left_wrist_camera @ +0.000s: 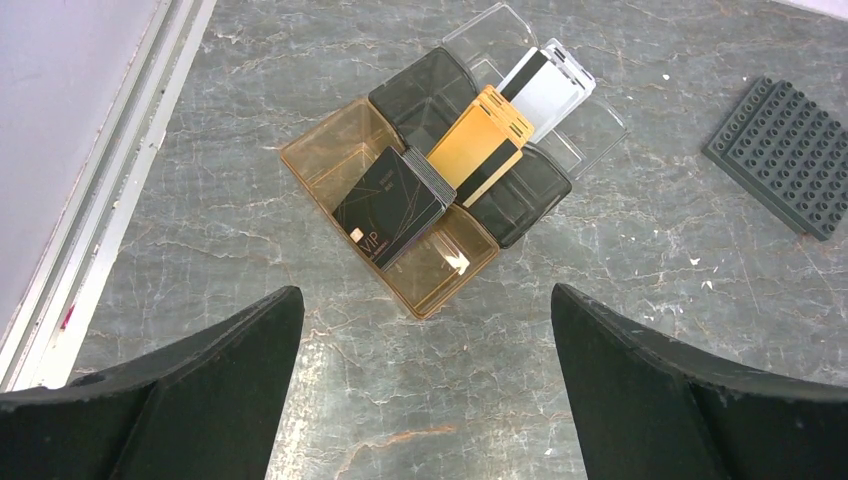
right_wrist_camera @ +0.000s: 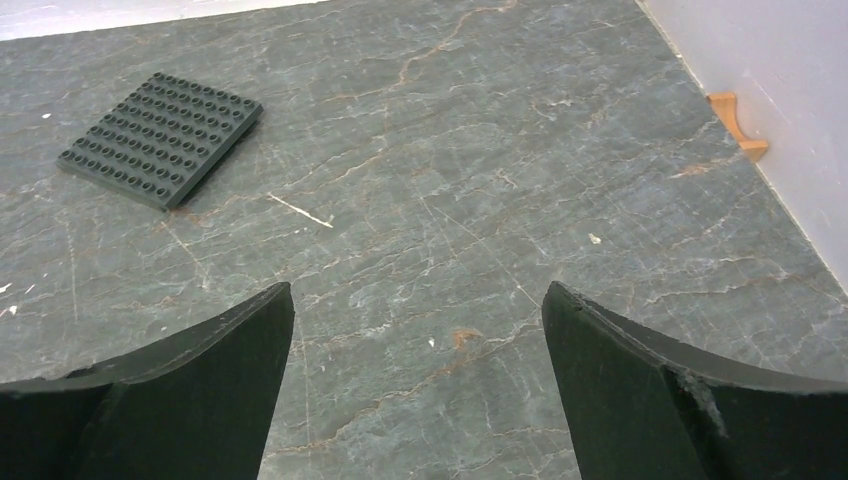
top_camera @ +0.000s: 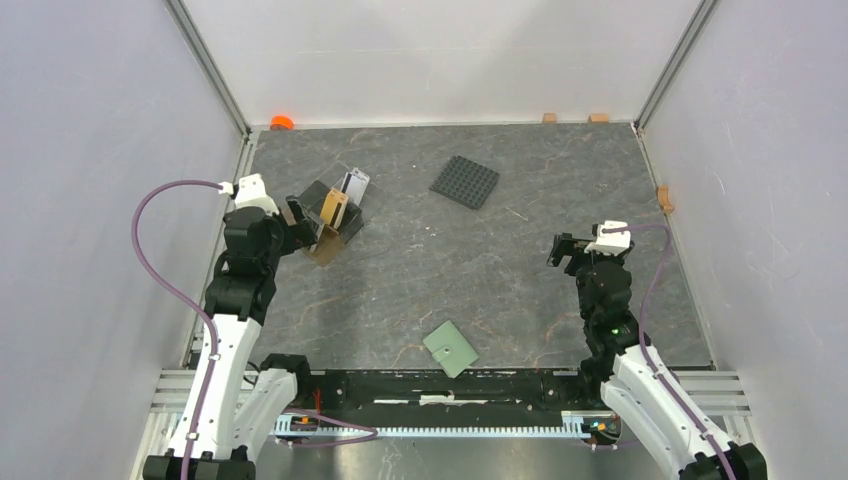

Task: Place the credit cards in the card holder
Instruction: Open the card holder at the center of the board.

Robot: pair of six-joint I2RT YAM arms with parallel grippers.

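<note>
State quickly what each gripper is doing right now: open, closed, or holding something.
Left gripper: open, empty, short of the stack of black plastic cards.
Right gripper: open, empty.

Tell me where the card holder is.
Top view: the card holder lies centred at the near edge of the table, far from the card trays at far left.

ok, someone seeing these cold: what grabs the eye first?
The credit cards: black, gold and white-grey ones propped in a cluster of small trays at far left, just ahead of the open left fingers. Next is the sage-green card holder, lying flat on its own at front centre. A black studded plate sits at far centre.
</note>
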